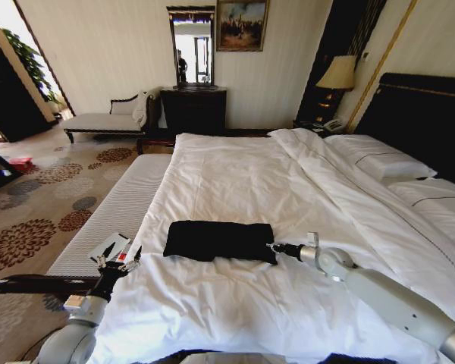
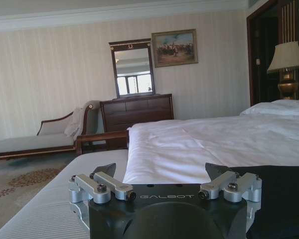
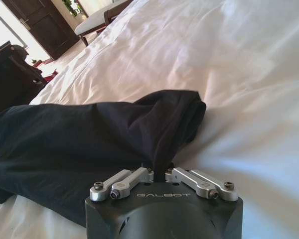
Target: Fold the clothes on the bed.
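The clothes (image 1: 216,239) are one black garment lying as a flat folded rectangle on the white bed (image 1: 250,167), near its foot. My right gripper (image 1: 271,246) is at the garment's right end, shut on a pinch of black fabric (image 3: 89,134); in the right wrist view the right gripper (image 3: 158,172) holds a raised fold between its tips. Off the garment's left end, my left gripper (image 1: 120,262) hangs open over the bed's edge. From the left wrist view, the left gripper (image 2: 162,172) is spread wide with nothing in it and the clothes (image 2: 284,189) are beside it.
A striped cushioned bench (image 1: 121,201) runs along the bed's left side. Pillows (image 1: 379,159) and a dark headboard (image 1: 432,121) are at the right. A chaise (image 1: 106,120), a dresser (image 1: 193,110) with a mirror and a lamp (image 1: 337,76) stand at the far wall. Patterned carpet lies left.
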